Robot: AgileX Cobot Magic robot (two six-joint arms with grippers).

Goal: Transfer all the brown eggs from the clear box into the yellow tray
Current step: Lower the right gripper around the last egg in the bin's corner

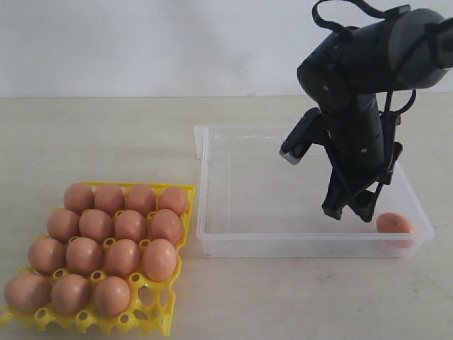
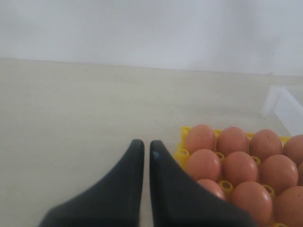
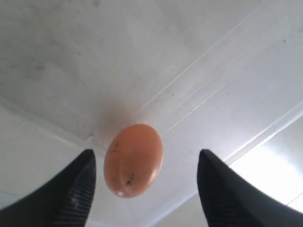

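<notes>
One brown egg (image 1: pixel 394 224) lies in the near right corner of the clear box (image 1: pixel 233 241). My right gripper (image 1: pixel 350 210) hangs inside the box just left of it, open. In the right wrist view the egg (image 3: pixel 134 160) sits between the spread fingers, closer to one fingertip (image 3: pixel 83 176), untouched. The yellow tray (image 1: pixel 177 283) at the front left holds several brown eggs (image 1: pixel 122 256); one front corner cup is empty. My left gripper (image 2: pixel 143 150) is shut with nothing in it, beside the tray (image 2: pixel 182 153) and its eggs (image 2: pixel 203 163). It is out of the exterior view.
The beige table (image 1: pixel 106 134) runs back to a white wall. A corner of the clear box (image 2: pixel 279 101) shows in the left wrist view beyond the tray. The rest of the box floor (image 1: pixel 262 191) is bare.
</notes>
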